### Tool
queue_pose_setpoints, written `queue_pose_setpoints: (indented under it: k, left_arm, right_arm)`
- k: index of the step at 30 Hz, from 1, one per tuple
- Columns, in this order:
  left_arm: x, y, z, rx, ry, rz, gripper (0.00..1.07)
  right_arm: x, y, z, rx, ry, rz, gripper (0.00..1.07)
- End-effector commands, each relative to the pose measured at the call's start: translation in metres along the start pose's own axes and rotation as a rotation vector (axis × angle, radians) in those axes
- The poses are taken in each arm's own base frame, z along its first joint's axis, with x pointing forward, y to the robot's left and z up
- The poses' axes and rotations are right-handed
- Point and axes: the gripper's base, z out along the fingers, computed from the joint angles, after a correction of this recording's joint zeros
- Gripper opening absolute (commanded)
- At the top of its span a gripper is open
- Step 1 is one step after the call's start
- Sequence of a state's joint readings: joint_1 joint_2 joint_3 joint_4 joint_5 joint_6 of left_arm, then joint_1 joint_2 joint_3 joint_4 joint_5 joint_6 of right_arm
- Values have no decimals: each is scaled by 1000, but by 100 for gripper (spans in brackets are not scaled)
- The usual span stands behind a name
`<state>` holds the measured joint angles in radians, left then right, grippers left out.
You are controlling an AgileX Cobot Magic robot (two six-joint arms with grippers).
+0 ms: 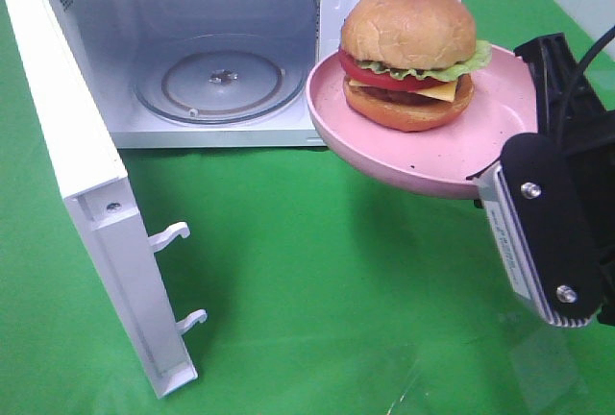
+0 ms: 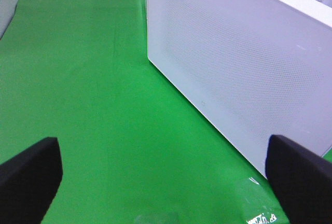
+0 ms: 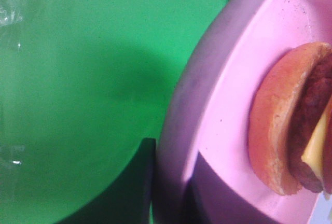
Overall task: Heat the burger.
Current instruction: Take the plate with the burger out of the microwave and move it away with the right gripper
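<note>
The burger (image 1: 408,53) is seen resting on a pink plate (image 1: 423,160) that is held in the air beside the open microwave (image 1: 221,60), above the green cloth (image 1: 317,290). The plate's rim is clamped by the right gripper (image 3: 168,182) — the left gripper (image 2: 166,175) is spread wide and empty, near the microwave door (image 2: 244,63).

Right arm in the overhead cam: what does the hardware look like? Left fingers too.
Right gripper: black housing, a ribbed silver metal block with two round screws, and a black cable running off its top. Left gripper: only two matte black, blocky fingers show. No readable markings on either.
</note>
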<state>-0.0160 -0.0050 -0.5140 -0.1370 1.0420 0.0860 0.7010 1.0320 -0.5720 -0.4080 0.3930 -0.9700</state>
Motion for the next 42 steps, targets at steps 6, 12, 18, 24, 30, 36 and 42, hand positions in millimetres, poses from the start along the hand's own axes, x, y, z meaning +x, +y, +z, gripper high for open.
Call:
queue_pose_setpoints:
  k: [6, 12, 18, 24, 30, 36, 42]
  left_arm:
    - [1, 0, -1, -3, -17, -2, 100]
    - [1, 0, -1, -3, -17, -2, 100]
    - [1, 0, -1, -3, -17, -2, 100]
    - [1, 0, -1, -3, -17, -2, 100]
    - [1, 0, -1, -3, -17, -2, 100]
    - [1, 0, -1, -3, -17, -2, 100]
    - [1, 0, -1, -3, -17, -2, 100]
  right_arm:
    - [7, -3, -24, 64, 13, 21, 0]
    - [10, -1, -31, 69, 24, 60, 0]
    - [16, 3, -34, 37, 84, 107, 0]
    - [23, 4, -35, 40, 163, 179, 0]
    - [31, 5, -36, 45, 247, 253, 0]
    - [42, 8, -40, 42, 377, 334, 0]
    - [48, 10, -42, 47, 448, 391, 0]
